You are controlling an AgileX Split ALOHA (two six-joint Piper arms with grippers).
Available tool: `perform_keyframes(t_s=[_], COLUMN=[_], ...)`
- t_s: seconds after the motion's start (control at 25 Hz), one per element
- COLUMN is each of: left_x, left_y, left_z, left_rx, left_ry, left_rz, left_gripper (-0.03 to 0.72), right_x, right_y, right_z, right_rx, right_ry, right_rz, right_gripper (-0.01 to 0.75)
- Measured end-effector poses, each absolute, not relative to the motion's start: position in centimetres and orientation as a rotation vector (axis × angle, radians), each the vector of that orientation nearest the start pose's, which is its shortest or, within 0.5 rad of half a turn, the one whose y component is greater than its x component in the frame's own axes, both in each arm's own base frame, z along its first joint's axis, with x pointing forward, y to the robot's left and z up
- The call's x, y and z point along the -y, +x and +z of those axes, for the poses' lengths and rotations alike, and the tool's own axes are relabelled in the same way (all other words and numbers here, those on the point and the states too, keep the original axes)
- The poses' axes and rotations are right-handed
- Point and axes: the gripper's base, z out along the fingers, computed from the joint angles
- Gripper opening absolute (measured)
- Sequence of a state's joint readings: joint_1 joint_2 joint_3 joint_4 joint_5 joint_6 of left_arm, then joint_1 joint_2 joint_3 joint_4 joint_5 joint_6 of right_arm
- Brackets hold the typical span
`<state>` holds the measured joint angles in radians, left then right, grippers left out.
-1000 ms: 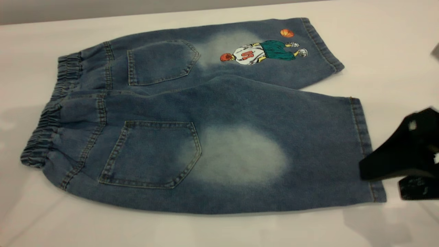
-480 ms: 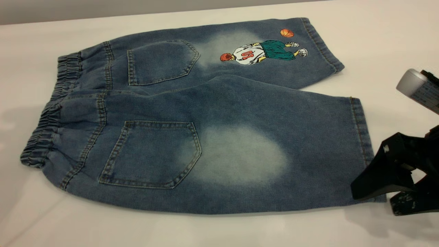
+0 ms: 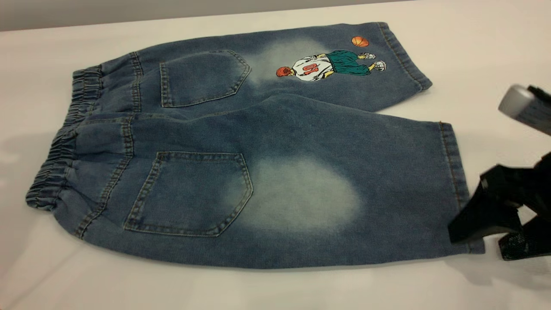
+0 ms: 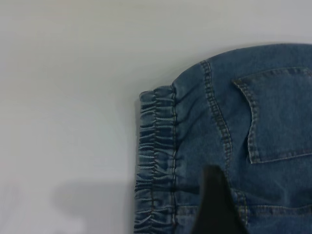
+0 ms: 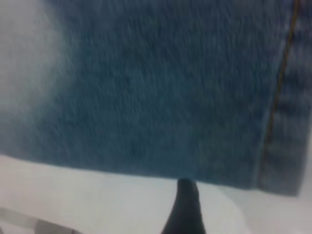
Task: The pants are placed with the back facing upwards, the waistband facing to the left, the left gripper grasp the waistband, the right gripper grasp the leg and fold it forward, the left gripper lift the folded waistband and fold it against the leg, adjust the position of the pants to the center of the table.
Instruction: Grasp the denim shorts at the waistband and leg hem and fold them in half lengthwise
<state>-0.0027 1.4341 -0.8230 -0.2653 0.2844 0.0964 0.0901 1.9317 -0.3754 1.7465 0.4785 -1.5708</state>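
A smooth, glossy white table [image 3: 473,38] fills nearly the whole exterior view, catching soft pale reflections near its front edge. Beyond its far edge runs a plain grey wall band [image 3: 129,10]. Lighting is even and diffuse.

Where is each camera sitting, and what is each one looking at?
Exterior view: outside the rig, looking down across the white table at the denim shorts; the right gripper shows by the near leg hem.
Left wrist view: on the left arm, above the elastic waistband; one dark fingertip shows.
Right wrist view: on the right arm, close over the leg hem; one dark fingertip shows.
Shared: all three see the shorts; the exterior view also shows the waistband.
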Motion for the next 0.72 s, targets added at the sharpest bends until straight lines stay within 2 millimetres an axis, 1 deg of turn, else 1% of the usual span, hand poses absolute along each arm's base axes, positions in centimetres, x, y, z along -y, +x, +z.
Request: perform_keyframes(t_s=[0.16,0.4,0.48,0.6,0.72], left_x=[0.7,0.7,0.7,0.7,0.8], left_y=[29.1,29.1,29.1,29.1,29.1], left_z=[23.7,23.7,23.7,23.6,23.6], left_rx=[-2.368,-2.369,-2.369,-2.37,-2.375], left_ry=[-0.149,-0.148,-0.148,-0.149,-0.148], left_rz=[-0.165,-0.164,-0.164,-0.164,-0.165], left_gripper=[0.413,0.413,0.413,0.413,0.413], right_x=[-6.3,-6.7,-6.9,-7.6,-8.0], right_y=[19.8,19.6,20.1,21.0,22.0], right_z=[4.2,3.8,3.9,4.6,5.1], right_rx=[-2.933,-2.936,-2.916,-2.845,-2.787], right_ry=[0.092,0.103,0.088,0.07,0.048], right_rz=[0.796,0.886,0.914,1.033,1.098], right_gripper=[0.518,0.515,0.515,0.515,0.515])
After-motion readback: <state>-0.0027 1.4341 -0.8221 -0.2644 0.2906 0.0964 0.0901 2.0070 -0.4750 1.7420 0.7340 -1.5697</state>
